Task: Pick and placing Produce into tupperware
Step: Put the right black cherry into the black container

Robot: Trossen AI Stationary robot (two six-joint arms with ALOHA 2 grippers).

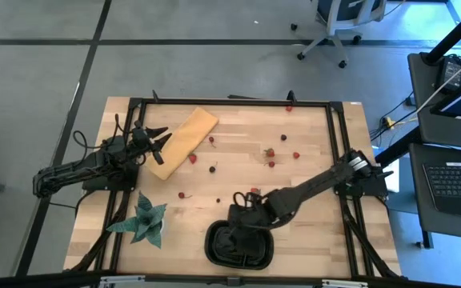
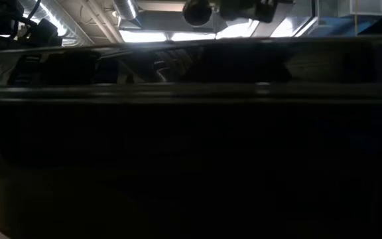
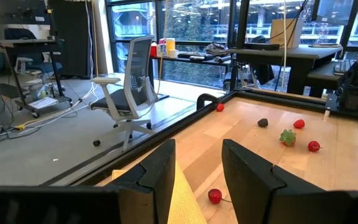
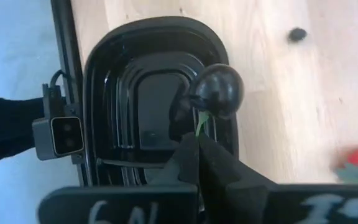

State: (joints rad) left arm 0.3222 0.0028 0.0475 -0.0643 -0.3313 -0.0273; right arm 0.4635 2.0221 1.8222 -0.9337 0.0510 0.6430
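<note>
High view: the right gripper [image 1: 242, 226] hangs over the black tupperware [image 1: 239, 244] at bottom centre. The left gripper [image 1: 160, 138], fingers parted and empty, waits upper left. Right wrist view: its fingers [image 4: 188, 163] pinch the green stem of a glossy dark berry [image 4: 217, 91] above the tray.

The right arm reaches from the right edge of the high view diagonally down toward the lower centre, elbow slightly bent. Its gripper [image 1: 238, 226] points downward there, fingers [image 4: 194, 158] pinched together on a thin green stem. The left arm lies low along the left side of the high view, stretched toward the upper centre; its gripper [image 1: 160, 138] has fingers [image 3: 160, 177] parted.
</note>
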